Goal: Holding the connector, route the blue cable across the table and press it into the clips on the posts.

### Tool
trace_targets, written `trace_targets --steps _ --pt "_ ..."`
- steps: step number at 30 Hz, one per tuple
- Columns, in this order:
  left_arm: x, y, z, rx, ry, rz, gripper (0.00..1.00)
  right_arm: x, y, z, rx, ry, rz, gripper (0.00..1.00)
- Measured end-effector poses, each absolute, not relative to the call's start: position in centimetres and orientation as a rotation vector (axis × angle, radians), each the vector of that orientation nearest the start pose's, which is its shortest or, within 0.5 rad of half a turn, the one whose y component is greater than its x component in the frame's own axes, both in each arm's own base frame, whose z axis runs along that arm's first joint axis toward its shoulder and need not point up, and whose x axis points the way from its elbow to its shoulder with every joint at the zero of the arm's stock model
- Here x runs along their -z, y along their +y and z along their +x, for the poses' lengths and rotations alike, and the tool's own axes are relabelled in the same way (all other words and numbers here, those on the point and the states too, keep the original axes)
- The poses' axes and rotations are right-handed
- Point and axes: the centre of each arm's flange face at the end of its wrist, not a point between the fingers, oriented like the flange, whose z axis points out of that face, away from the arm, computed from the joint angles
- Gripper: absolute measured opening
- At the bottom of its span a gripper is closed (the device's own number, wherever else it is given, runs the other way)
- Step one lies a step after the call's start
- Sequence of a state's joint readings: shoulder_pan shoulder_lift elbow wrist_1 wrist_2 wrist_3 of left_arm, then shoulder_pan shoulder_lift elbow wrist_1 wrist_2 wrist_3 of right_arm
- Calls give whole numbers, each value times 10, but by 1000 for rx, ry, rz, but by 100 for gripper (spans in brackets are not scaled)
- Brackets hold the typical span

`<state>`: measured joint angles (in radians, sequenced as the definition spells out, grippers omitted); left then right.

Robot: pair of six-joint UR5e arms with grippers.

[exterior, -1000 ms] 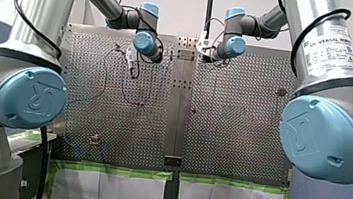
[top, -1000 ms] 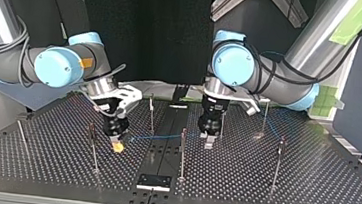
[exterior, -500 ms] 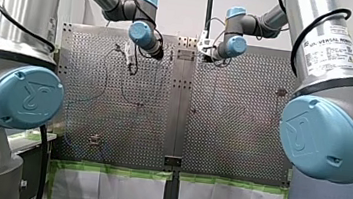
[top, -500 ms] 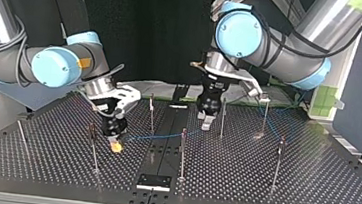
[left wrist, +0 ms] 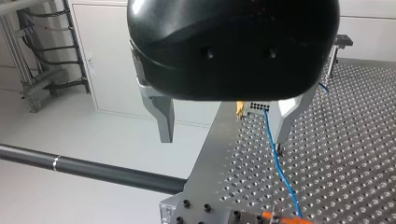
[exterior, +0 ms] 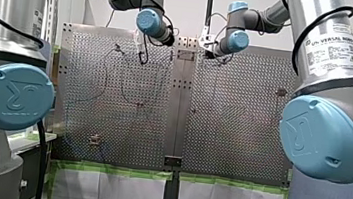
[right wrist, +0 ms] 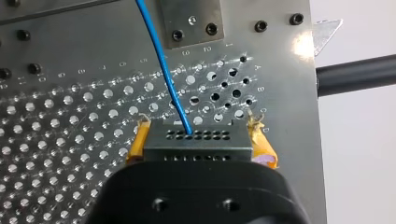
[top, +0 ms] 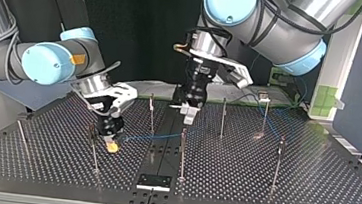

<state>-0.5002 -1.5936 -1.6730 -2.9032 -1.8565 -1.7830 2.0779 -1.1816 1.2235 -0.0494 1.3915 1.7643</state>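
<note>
Connector (right wrist: 196, 139) sits pinched in the right gripper (top: 110, 144) at eight o'clock in the top view, the left gripper (left wrist: 224, 134) hangs open, so pull the blue cable (right wrist: 164, 65) low to the post (top: 182, 155) at its three o'clock.

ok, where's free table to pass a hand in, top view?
Bare table at the view's right, beyond the outer post; also the front strip between that post and the middle post. Crowded centre-left: right pincer shut on the connector, blue cable, left pincer open above.
</note>
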Motion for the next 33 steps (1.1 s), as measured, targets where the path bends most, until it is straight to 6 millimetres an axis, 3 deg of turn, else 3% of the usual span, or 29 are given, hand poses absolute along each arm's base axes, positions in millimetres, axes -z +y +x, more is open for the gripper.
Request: trace_targets --steps 14,33 --pt "-440 -395 394 366 1529 12 100 -452 -485 442 2488 1360 -2278 0" --pt "-421 -410 468 308 1551 -29 100 -450 -483 443 2485 1355 -2289 0"
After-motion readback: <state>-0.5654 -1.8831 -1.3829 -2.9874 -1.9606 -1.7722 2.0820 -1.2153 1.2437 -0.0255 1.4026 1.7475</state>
